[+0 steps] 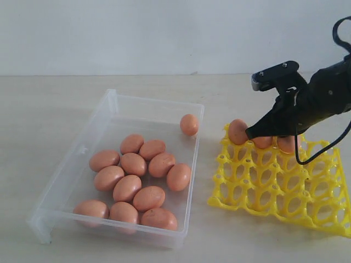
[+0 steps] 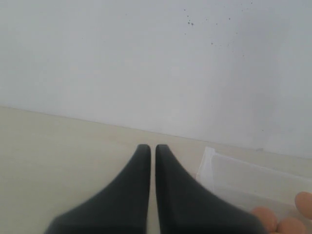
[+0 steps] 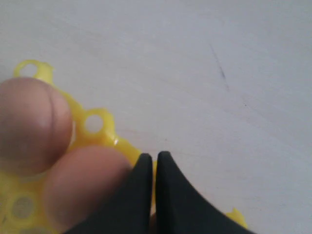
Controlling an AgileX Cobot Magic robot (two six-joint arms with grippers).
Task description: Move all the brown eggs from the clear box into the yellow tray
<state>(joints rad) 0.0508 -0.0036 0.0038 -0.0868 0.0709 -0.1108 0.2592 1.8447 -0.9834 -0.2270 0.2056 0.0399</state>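
Over the far row of the tray [image 1: 247, 181], the right gripper [image 1: 249, 133] is hovering with its black jaws pressed together and nothing between them. It is carrying no egg. Its tip is sitting just beside the corner egg [image 1: 237, 131], with the next egg [image 1: 262, 142] close on its other side; whether it is touching either shell I cannot tell. A third egg [image 1: 286, 144] is sitting further along the same row, partly hidden behind the arm. The right wrist view is showing two eggs [image 3: 83, 185] in neighbouring cups at the tray's corner, the nearer one bulging right up against the closed tip, and bare table [image 3: 219, 73] beyond the yellow rim.

Left of the tray, apart from it by a strip of table, the box [image 1: 71, 159] is lying with most of the eggs in it. A dozen are crowding together in a cluster [image 1: 133, 164] across the middle and near end of its floor, many touching their neighbours — one lone egg [image 1: 189, 124] is resting apart at the far corner on the tray's side.

The left gripper [image 2: 152, 146] is out of the exterior view. Its own camera is showing its jaws closed on nothing, hanging above the table, with a corner of the box and a few eggs in view past it.
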